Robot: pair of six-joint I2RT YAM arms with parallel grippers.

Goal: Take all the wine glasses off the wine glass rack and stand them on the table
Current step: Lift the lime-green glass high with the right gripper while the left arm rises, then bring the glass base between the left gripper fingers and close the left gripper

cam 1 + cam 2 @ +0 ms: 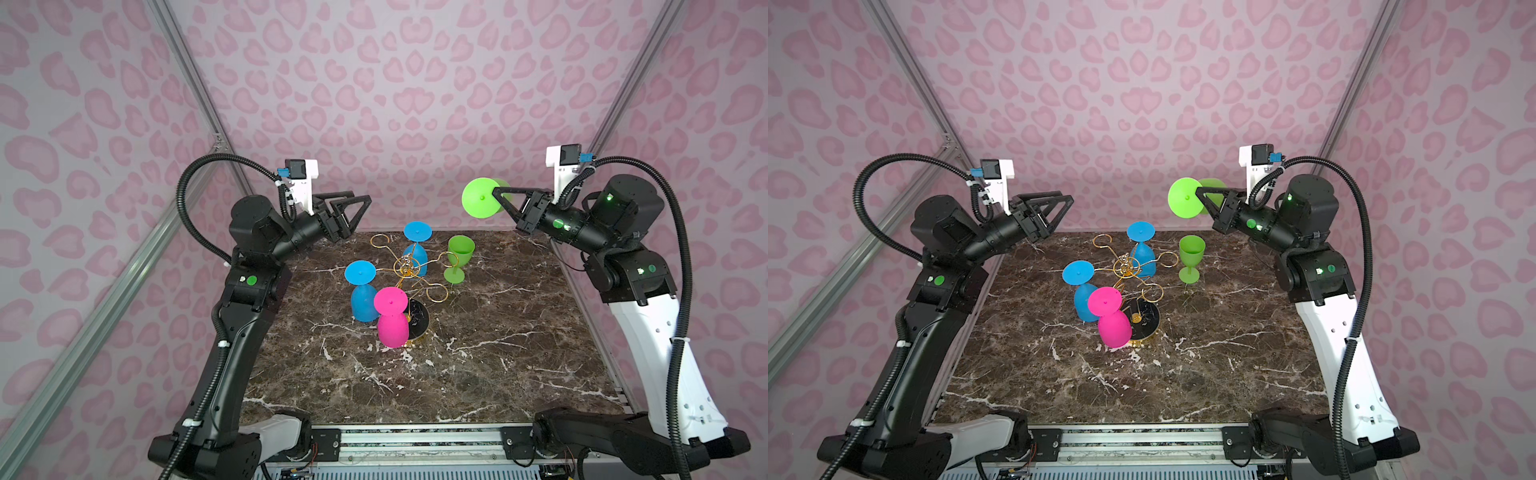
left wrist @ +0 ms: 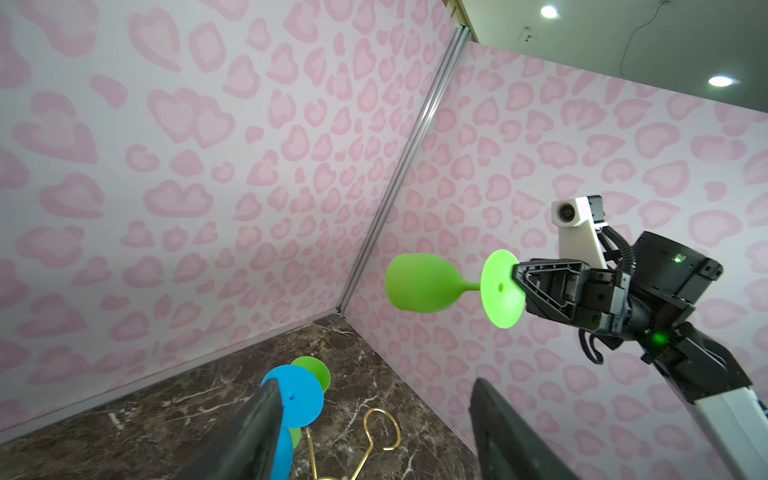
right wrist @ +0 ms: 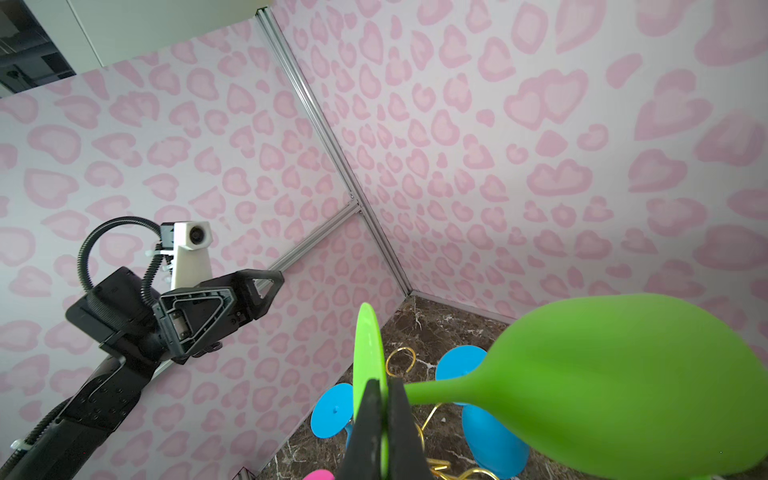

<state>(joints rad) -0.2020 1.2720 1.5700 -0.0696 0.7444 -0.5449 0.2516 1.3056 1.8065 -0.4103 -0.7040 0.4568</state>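
A green wine glass hangs on its side high above the table's far right, away from the rack. My right gripper is shut on the rim of its foot disc, and the bowl points away from the arm. The gold wire wine glass rack stands mid-table. Two blue glasses and a pink one hang upside down from it. My left gripper is raised at the far left, open, with nothing between its fingers.
A second green glass stands upright on the marble table just right of the rack. Pink patterned walls with metal corner rails close in the back and both sides. Both arm bases sit at the front edge.
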